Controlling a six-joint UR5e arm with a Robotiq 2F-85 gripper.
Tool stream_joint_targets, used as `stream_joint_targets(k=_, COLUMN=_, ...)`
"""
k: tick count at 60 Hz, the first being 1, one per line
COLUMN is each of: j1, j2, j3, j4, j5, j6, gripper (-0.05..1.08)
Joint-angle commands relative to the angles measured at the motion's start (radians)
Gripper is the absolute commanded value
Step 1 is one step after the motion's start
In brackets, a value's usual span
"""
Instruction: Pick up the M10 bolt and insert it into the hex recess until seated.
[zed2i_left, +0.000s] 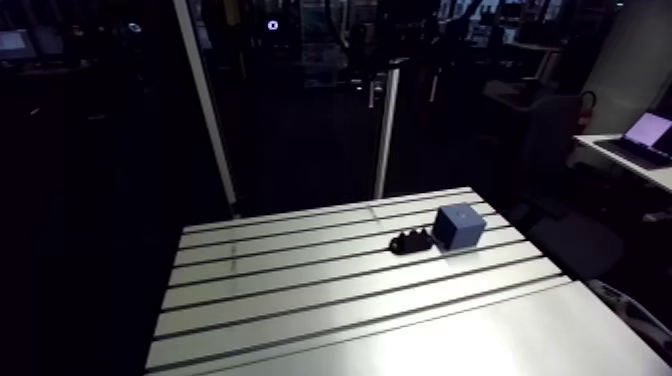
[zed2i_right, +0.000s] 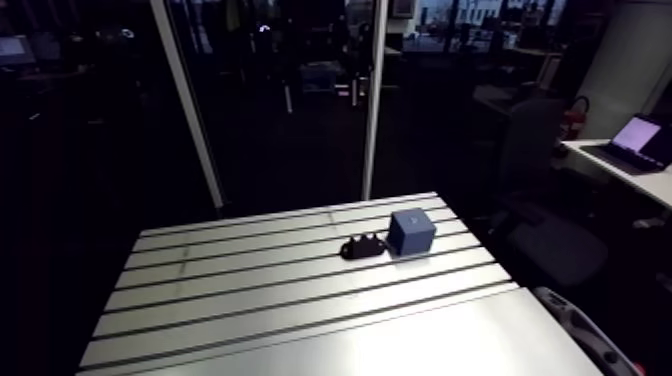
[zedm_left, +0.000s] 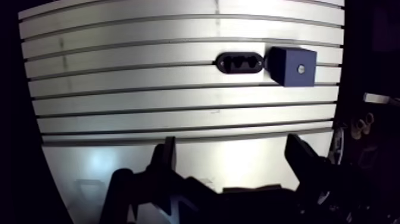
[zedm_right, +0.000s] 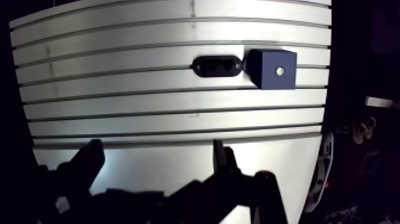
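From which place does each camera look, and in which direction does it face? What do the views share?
Arm view: high on the arm, facing obliquely down across the table to the blue block and black holder; the pincer is out of frame.
Wrist view: on the wrist, facing down past the open, empty pincer.
Both share the table, blue block and black holder, side by side.
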Motion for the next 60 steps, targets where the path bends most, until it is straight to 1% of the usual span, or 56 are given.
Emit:
stream_joint_targets(k=1, j1=0.088, j2=-0.012, j3=-0.019, j4=0.031, j5=-0.006, j6=0.029, gripper=0.01)
stream_joint_targets(k=14, j1=0.087, j2=-0.016, j3=-0.016, j4=0.034, j5=-0.008, j6=0.027, gripper=0.01)
stream_joint_targets(k=26, j1=0.081, j2=-0.018, j3=-0.016, j4=0.033, j5=-0.005, j6=0.027, gripper=0.01)
stream_joint_targets(k=47, j1=0.085, j2=-0.021, j3=-0.018, j4=0.033, j5=-0.012, j6=0.027, gripper=0.01)
stream_joint_targets(k=60, j1=0.087, j2=-0.021, j3=-0.014, j4=0.031, j5=-0.012, j6=0.027, gripper=0.01)
